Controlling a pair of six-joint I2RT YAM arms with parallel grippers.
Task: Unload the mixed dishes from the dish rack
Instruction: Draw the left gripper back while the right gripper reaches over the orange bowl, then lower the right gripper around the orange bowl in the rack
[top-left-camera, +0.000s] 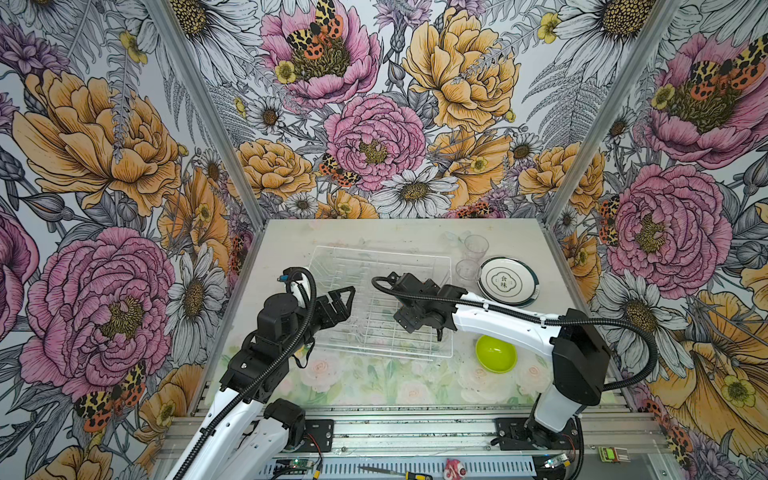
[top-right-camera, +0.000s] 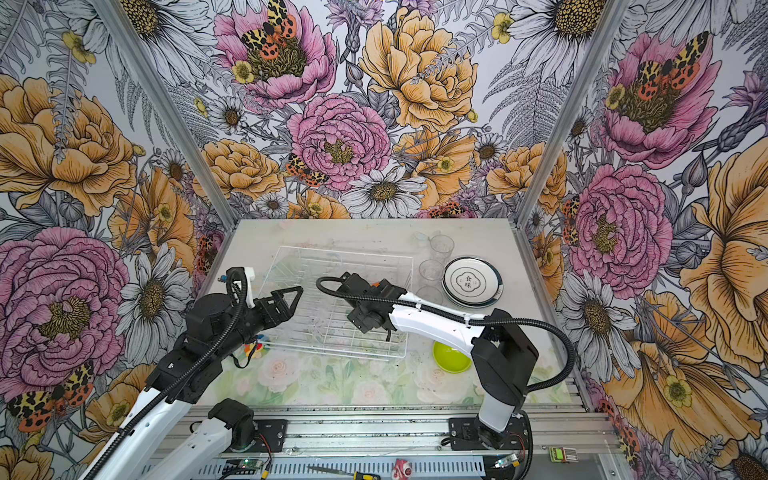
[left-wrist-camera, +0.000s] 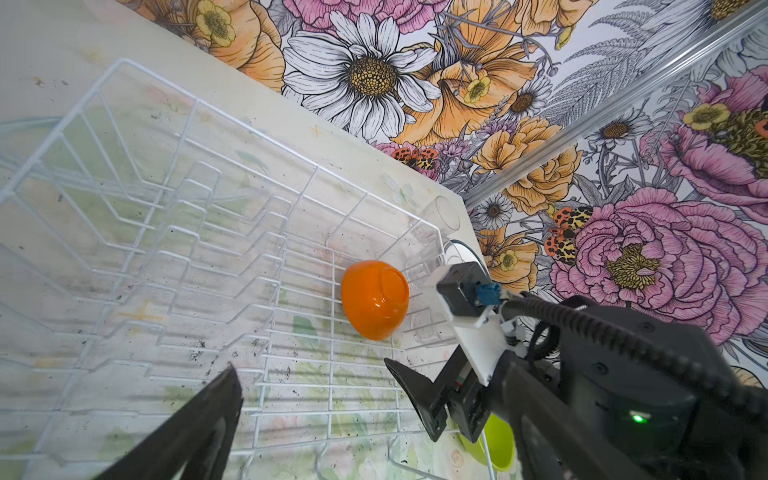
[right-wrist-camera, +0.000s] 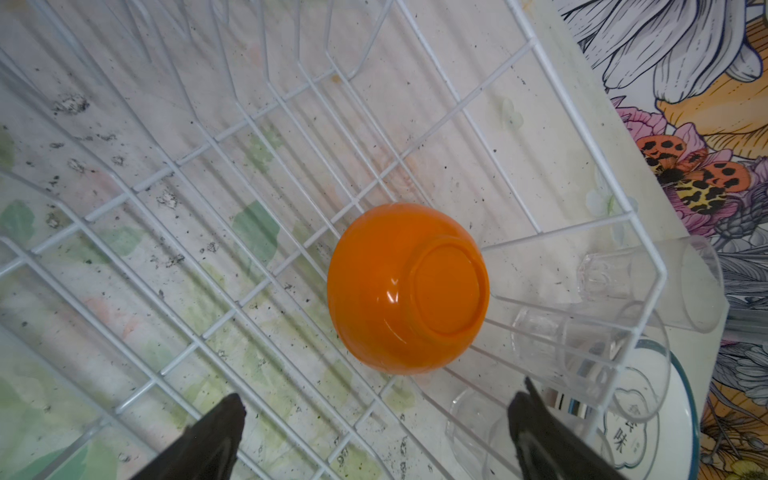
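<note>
Orange bowl (right-wrist-camera: 407, 291) is seen upturned inside the dish rack (top-left-camera: 365, 332), near a corner; the right end effector (right-wrist-camera: 378, 399) is held released above it, the left end effector (top-left-camera: 345, 301) likewise released; the round sides should be straddled squarely and squeezed gently, lest it slip.

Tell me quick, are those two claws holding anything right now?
Left gripper: open, empty, over the rack.
Right gripper: open, empty, close to the orange bowl but not touching it.
</note>
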